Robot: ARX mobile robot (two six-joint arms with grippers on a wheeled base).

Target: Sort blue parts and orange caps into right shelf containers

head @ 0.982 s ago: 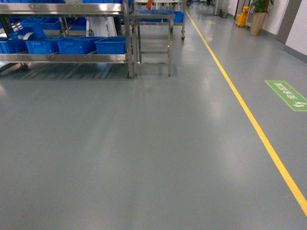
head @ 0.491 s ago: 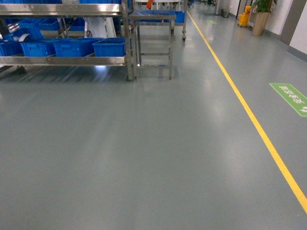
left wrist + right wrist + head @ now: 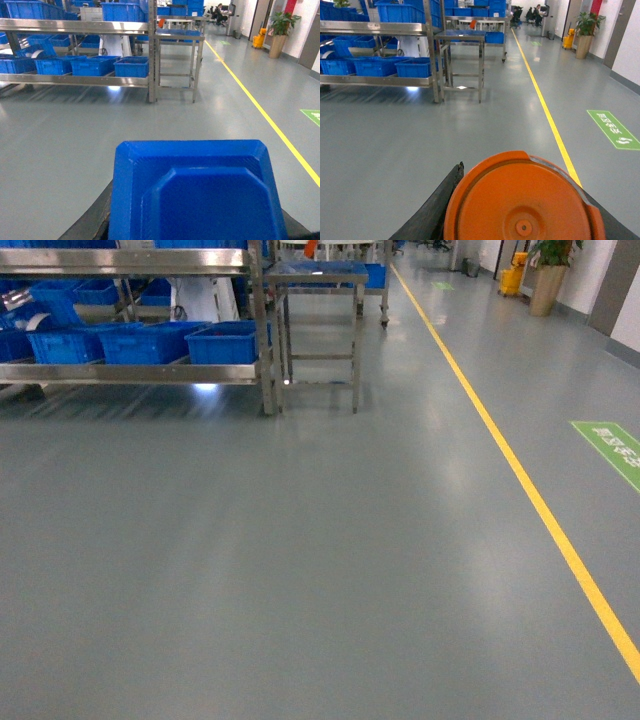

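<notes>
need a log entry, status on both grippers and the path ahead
Left gripper shut on blue part. Right gripper shut on orange cap. Shelf rack with blue crates ahead left, open floor between.

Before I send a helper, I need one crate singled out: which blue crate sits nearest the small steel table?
Find the long stainless steel shelf rack at upper left. On its lower shelf stands a row of blue plastic crates; take the rightmost blue crate, beside the rack's end post.

Left gripper (image 3: 195, 235) closed on a blue part (image 3: 197, 192), right gripper (image 3: 520, 232) closed on an orange cap (image 3: 522, 200), both level, pointing forward, neither arm in head view
</notes>
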